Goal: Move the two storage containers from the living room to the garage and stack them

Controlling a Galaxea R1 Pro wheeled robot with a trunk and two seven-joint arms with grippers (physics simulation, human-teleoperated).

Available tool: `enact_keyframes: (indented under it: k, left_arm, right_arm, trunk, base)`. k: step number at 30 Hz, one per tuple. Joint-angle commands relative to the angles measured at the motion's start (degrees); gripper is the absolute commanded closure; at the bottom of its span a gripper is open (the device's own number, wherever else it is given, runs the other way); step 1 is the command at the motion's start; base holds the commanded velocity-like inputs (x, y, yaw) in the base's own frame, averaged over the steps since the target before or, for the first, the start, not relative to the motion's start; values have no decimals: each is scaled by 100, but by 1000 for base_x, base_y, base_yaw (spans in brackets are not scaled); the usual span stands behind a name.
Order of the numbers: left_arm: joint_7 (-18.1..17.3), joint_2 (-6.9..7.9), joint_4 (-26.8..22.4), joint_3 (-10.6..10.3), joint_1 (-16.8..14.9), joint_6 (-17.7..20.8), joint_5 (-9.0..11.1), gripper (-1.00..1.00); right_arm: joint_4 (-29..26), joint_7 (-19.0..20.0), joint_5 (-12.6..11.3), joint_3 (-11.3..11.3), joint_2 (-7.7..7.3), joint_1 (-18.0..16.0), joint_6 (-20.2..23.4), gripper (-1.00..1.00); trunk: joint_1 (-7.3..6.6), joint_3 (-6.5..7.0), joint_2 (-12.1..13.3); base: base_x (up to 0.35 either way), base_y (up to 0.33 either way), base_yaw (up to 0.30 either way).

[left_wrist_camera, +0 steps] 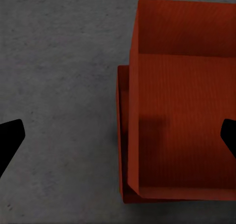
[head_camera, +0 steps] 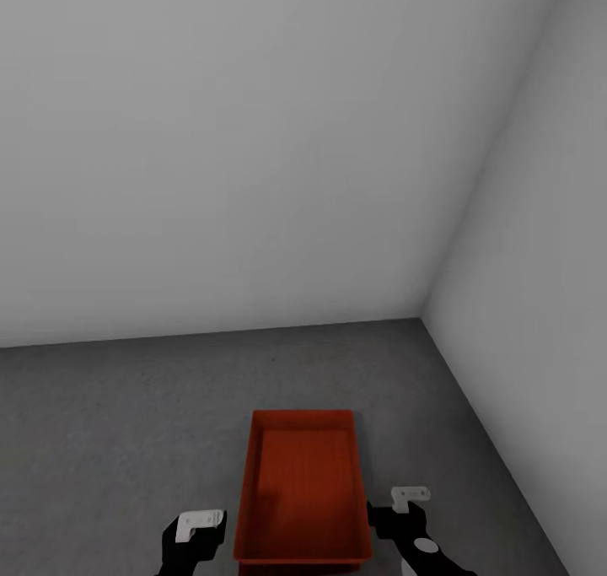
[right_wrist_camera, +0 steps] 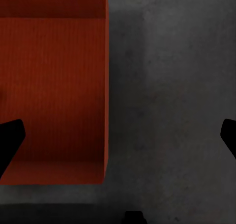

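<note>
Head view: looked down on the dark grey concrete floor [head_camera: 126, 407] of the garage, bounded by a pale grey back wall [head_camera: 211, 137] and a side wall [head_camera: 539, 247] meeting at the floor's far right corner. Found the upper storage container [head_camera: 303, 492] on the lower one short of that corner, open top up and empty, long side running away from the robot. Flanked it with the left gripper [head_camera: 196, 532] just beside its near left edge and the right gripper [head_camera: 409, 508] just beside its near right edge, neither touching the walls.

Left wrist view: caught the upper bin sitting on the lower storage container [left_wrist_camera: 121, 135], slightly offset, so that a strip of the lower one's rim stuck out along one long side and the near end. Kept the dark fingertips [left_wrist_camera: 10, 140] spread wide, pinching nothing, one over bare concrete and the other over the ribbed bottom.

Right wrist view: had the fingertips [right_wrist_camera: 10, 143] likewise spread wide and empty, one over the bin's bottom, the other over bare floor.
</note>
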Motion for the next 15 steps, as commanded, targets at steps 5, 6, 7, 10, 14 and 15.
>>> enact_keyframes:
  k: [5,6,7,10,14,15]
  left_arm:
    - [-8,-6,4,20,-4,-17,2,-100]
    - [-11,-6,4,20,-4,-17,2,-100]
    - [-13,-7,4,20,-4,-17,2,-100]
    - [-19,-7,4,23,-4,-17,2,-100]
    - [-25,-2,7,23,-4,-21,2,-100]
    - [-28,0,8,22,-4,-22,1,-100]
  right_arm:
    - [6,-29,0,17,1,-5,-12,-100]
    - [6,-29,1,17,1,-5,-11,-100]
    - [6,-26,-1,17,1,-5,-9,-100]
    - [6,-20,-3,14,1,-5,-7,-100]
    - [6,-11,-8,14,-2,-5,-4,-100]
    - [6,-9,-9,13,-3,-5,-2,-100]
  trunk:
    - [3,-3,-10]
    - [3,1,-10]
    - [3,7,-10]
    - [3,28,-10]
    - [3,61,-10]
    - [3,70,-10]
  base:
    - [0,0,0]
    - [0,0,0]
    - [0,0,-19]
    - [0,0,-49]
    - [0,0,-81]
    - [0,0,-97]
